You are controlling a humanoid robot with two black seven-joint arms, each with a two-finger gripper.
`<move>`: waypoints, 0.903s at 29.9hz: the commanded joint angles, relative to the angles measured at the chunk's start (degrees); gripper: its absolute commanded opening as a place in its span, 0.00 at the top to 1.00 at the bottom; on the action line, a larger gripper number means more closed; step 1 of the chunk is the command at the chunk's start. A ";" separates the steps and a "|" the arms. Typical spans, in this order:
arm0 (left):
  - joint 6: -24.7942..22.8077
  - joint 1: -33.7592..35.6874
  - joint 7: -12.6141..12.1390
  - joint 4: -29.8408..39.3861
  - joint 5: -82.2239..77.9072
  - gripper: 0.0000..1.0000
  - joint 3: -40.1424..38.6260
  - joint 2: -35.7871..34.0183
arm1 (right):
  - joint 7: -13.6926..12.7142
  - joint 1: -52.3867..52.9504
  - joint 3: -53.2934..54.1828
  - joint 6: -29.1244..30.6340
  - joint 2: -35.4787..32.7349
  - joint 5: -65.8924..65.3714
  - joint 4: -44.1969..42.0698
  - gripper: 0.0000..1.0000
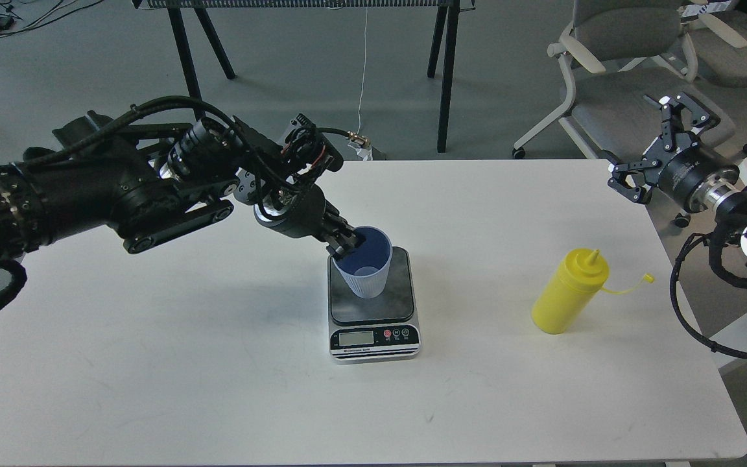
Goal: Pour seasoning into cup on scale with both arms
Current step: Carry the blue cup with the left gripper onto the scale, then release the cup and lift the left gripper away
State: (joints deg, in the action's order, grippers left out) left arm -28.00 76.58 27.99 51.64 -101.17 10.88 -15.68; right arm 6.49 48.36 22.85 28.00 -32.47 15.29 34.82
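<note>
The pale blue-grey ribbed cup (367, 263) stands on the dark platform of the scale (401, 288) at the table's middle; the scale's display and red button face me. My left gripper (348, 245) reaches in from the left and is shut on the cup's left rim, one finger inside and one outside. The yellow squeeze bottle (570, 293) stands upright to the right of the scale, its cap (649, 279) dangling on its tether. My right gripper (643, 145) is open and empty, held past the table's far right corner, well above and behind the bottle.
The white table (218, 363) ends close to the right of the bottle. Grey office chairs (613, 71) stand behind the right gripper. Black legs of another table (446, 71) and a hanging white cable (363, 71) are behind the table's far edge.
</note>
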 commanded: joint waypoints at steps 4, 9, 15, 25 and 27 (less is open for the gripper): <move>0.00 -0.90 0.01 -3.29 0.01 0.95 0.37 2.67 | 0.02 0.07 0.00 0.00 -0.22 0.00 -0.02 0.01; 0.00 -2.05 0.01 -4.96 0.01 0.94 0.20 2.94 | 0.02 -0.02 0.00 0.00 -0.31 0.00 -0.02 0.01; 0.00 -2.23 0.01 -6.02 0.27 0.90 0.11 3.90 | -0.07 -0.46 0.00 0.00 -0.49 0.00 -0.02 0.01; 0.00 -1.87 0.01 -6.02 2.99 0.36 -0.33 4.96 | 0.02 -0.89 0.09 0.00 -0.57 0.09 0.16 0.01; 0.00 -1.79 0.01 -6.02 3.96 0.26 -0.33 4.96 | 0.02 -1.07 0.09 0.00 -0.57 0.09 0.16 0.01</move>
State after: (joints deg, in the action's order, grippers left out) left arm -28.00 74.68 28.00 45.61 -98.55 10.54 -10.76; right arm 6.50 47.55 22.94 28.00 -33.05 15.36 34.92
